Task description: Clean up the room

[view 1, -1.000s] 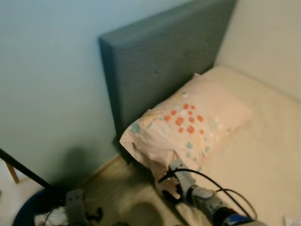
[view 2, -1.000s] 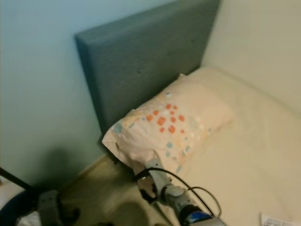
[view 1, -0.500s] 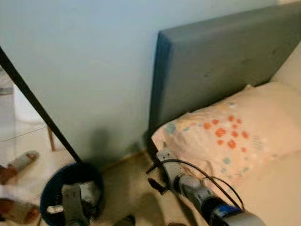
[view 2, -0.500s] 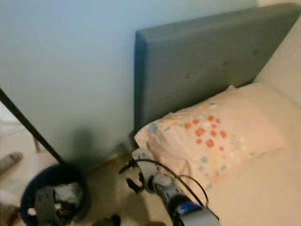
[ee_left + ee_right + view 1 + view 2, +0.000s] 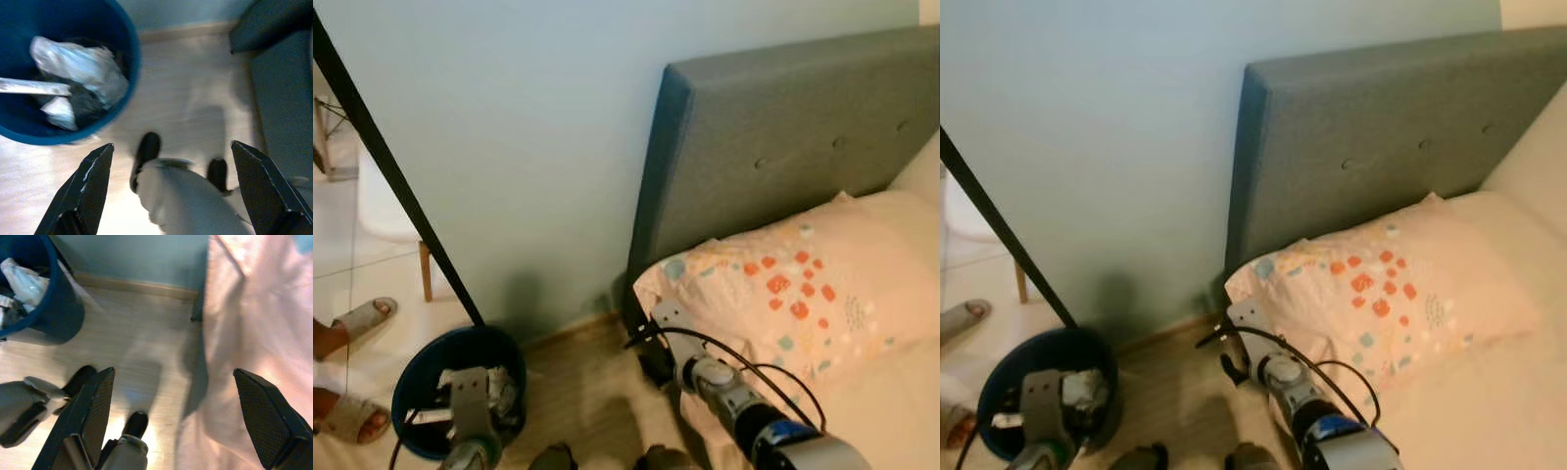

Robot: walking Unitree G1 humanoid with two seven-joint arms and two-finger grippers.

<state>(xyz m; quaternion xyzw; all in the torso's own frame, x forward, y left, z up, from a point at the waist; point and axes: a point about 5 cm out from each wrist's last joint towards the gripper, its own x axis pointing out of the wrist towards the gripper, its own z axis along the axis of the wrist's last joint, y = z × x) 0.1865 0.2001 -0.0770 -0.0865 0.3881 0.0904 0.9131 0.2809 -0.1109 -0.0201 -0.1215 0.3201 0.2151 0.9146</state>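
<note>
A blue bin (image 5: 418, 376) stands on the wooden floor at the lower left, holding crumpled white and dark rubbish (image 5: 78, 68). My left gripper (image 5: 171, 196) hangs just beside the bin, open, with nothing between its fingers (image 5: 83, 196). My right gripper (image 5: 178, 421) is open and empty too, low over the floor by the bed's edge. The right arm (image 5: 710, 377) reaches toward the corner of a peach pillow (image 5: 793, 289) with orange and teal dots, which lies on the bed against a grey headboard (image 5: 773, 157).
A pale sheet (image 5: 254, 333) drapes down the bed's side. A black slanted pole (image 5: 401, 186) and a white chair with a wooden leg (image 5: 426, 284) stand at the left. A person's sandalled feet (image 5: 357, 323) are beside the bin. My own black feet (image 5: 146, 152) are on the floor.
The whole picture has swung left, so the camera turned: the bin, the pole and the person's feet have come into view. Both arms hang much as before.
</note>
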